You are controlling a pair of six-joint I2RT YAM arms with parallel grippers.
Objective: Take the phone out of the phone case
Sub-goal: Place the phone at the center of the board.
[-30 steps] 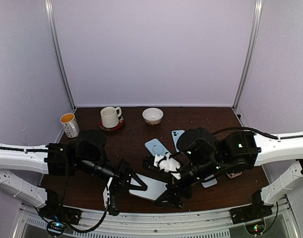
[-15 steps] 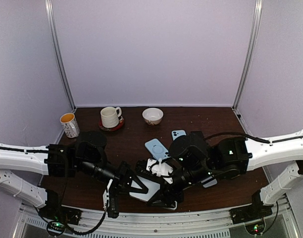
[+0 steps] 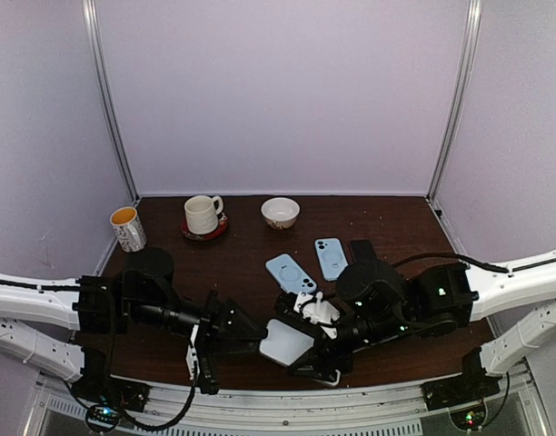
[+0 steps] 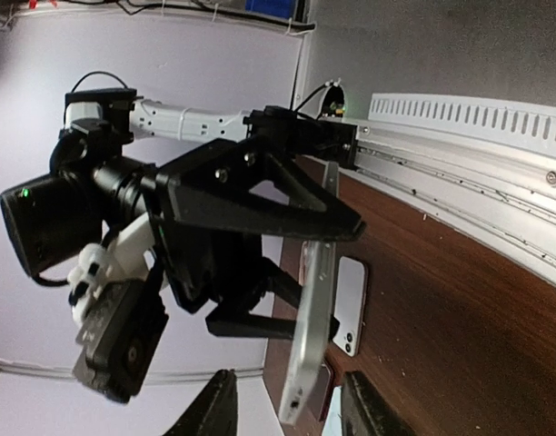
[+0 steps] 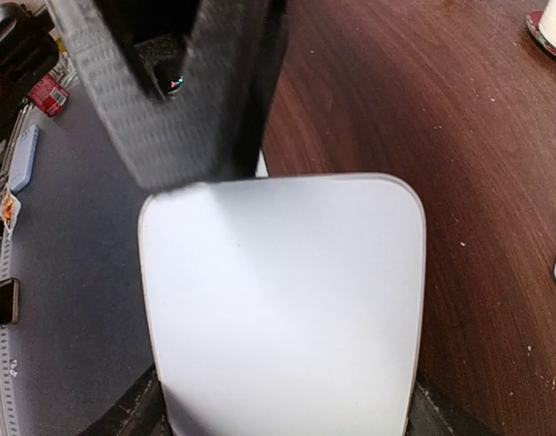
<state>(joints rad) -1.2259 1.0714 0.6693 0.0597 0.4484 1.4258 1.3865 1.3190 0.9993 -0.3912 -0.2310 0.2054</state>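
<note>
The desk (image 3: 414, 218) is carrying everything but what the right pincer is holding. The right pincer (image 3: 307, 352) is clamping the pale phone case (image 3: 285, 342) across its width, holding it tilted over the desk's near middle. The phone, I judge, is sitting inside, unseen. The case's long axis is pointing toward the left pincer (image 3: 244, 332), whose fingers (image 4: 215, 406) are standing apart astride the free end, so the left arm is nearer. Behind are sitting one orange-filled mug (image 3: 125, 228), one white mug (image 3: 202, 215), one bowl (image 3: 280, 213), one blue case-back (image 3: 290, 272), one blue handset (image 3: 331, 258) and one dark handset (image 3: 362, 250).

Phone (image 3: 283, 343) front centre; bowl (image 3: 280, 213) behind; mug (image 3: 203, 215) left of bowl.
</note>
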